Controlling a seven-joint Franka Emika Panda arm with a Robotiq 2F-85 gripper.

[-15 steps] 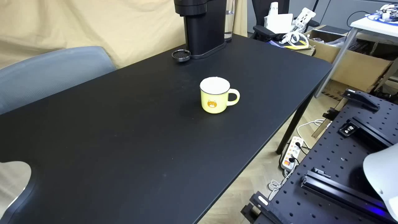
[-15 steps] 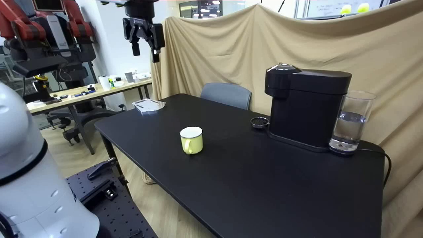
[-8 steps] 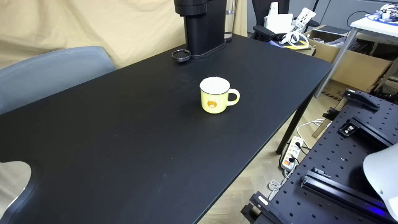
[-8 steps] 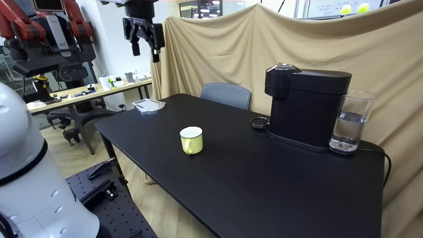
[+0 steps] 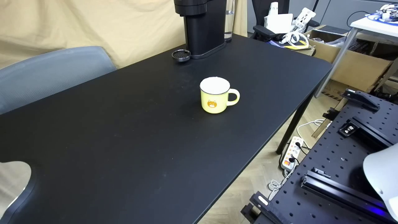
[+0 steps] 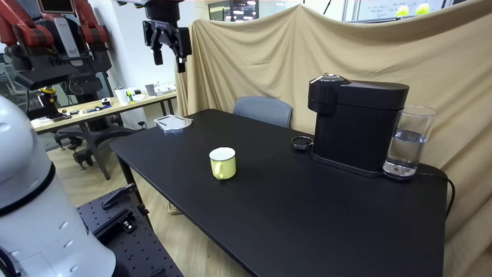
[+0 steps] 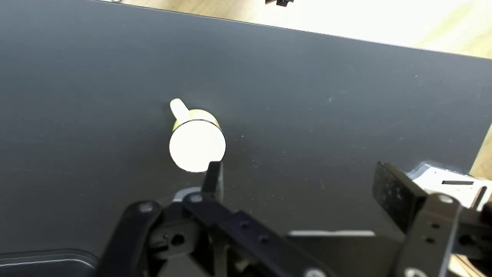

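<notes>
- The fingers [image 7: 398, 196] stood wide apart, and I had them hanging in the air, high above the bench [image 6: 276, 207].
- The yellow mug [image 5: 214, 101] stood upright on this bench, lower than the fingers and well apart from them.
- In the wrist view I looked down on it: its rim showed just beside the tip of one finger, and its handle [image 7: 178, 109] pointed away from the fingers.
- Its inside was white, and in an exterior view I could see a small orange animal face on its side.
- In both exterior views there was a black coffee machine [image 6: 357, 127], with a round metal tray [image 6: 301, 142] just before it and a tall glass [image 6: 409, 142] with water just behind it.
- A pale plate [image 6: 173, 122] with slots lay near one end of the bench.
- A grey chair [image 6: 263, 109] stood at the long side, before a beige curtain [image 6: 246, 65].
</notes>
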